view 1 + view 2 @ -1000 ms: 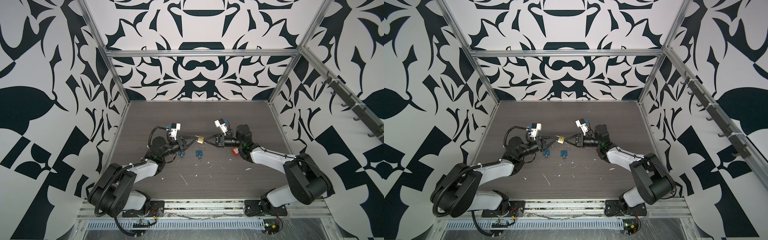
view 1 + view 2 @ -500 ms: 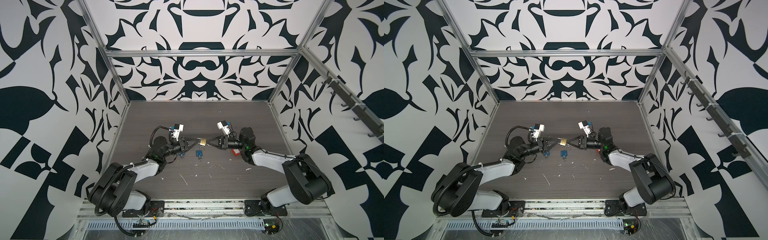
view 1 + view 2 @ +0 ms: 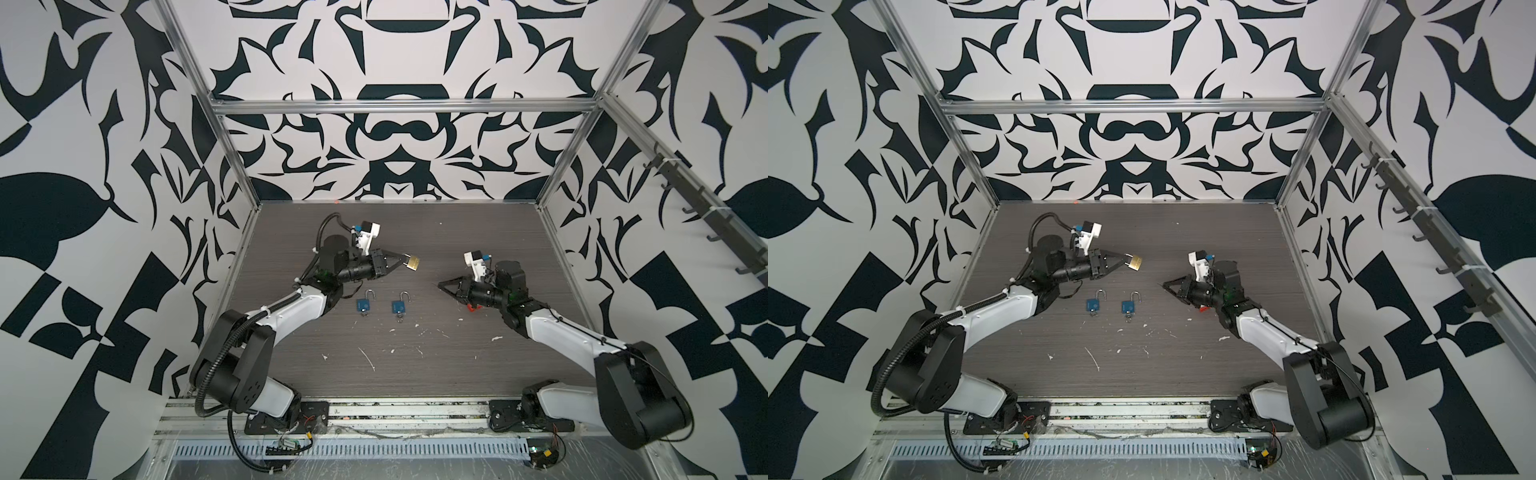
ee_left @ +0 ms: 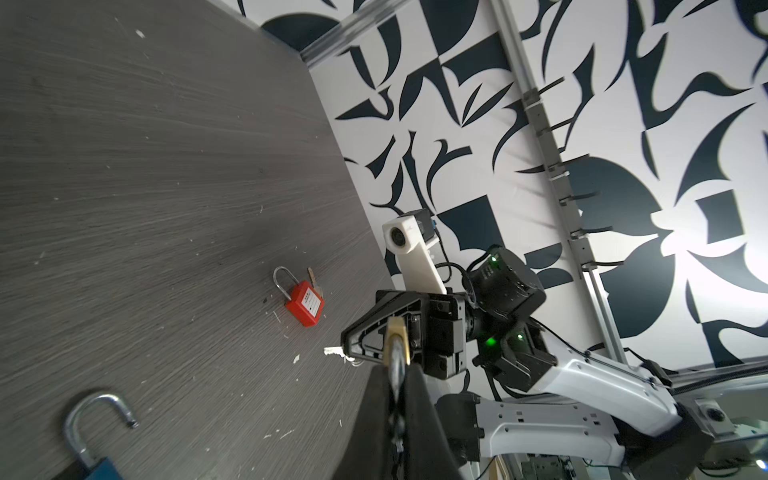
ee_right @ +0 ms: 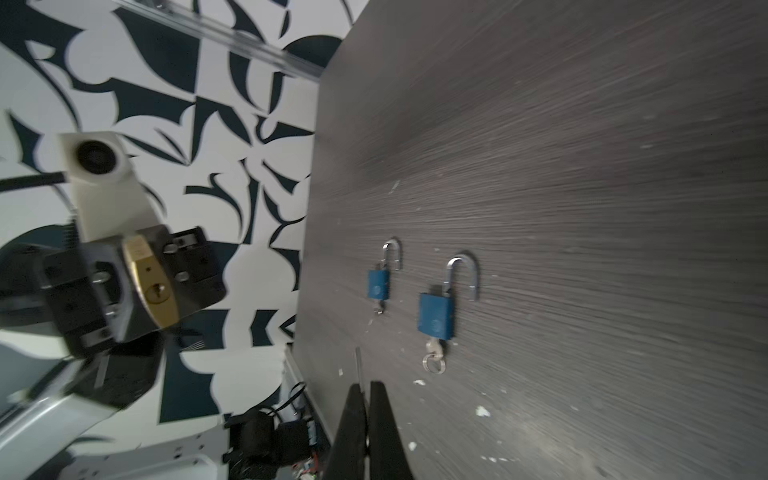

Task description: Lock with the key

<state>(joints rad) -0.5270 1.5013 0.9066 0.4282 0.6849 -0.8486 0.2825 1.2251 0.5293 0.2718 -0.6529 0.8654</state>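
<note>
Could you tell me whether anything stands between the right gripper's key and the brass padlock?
Nothing visible does: only open air separates the key from the brass padlock in the left gripper; the blue padlocks lie on the table.

In both top views the left arm (image 3: 291,309) reaches in from the lower left of the frame, bent at the elbow. The left tool (image 3: 402,262) points right, closed tight on a gold padlock (image 3: 413,263). The right arm (image 3: 557,332) reaches in from the lower right. The right tool (image 3: 441,285) points left, well apart from the other tool, pinched shut on a thin key (image 4: 333,352).
</note>
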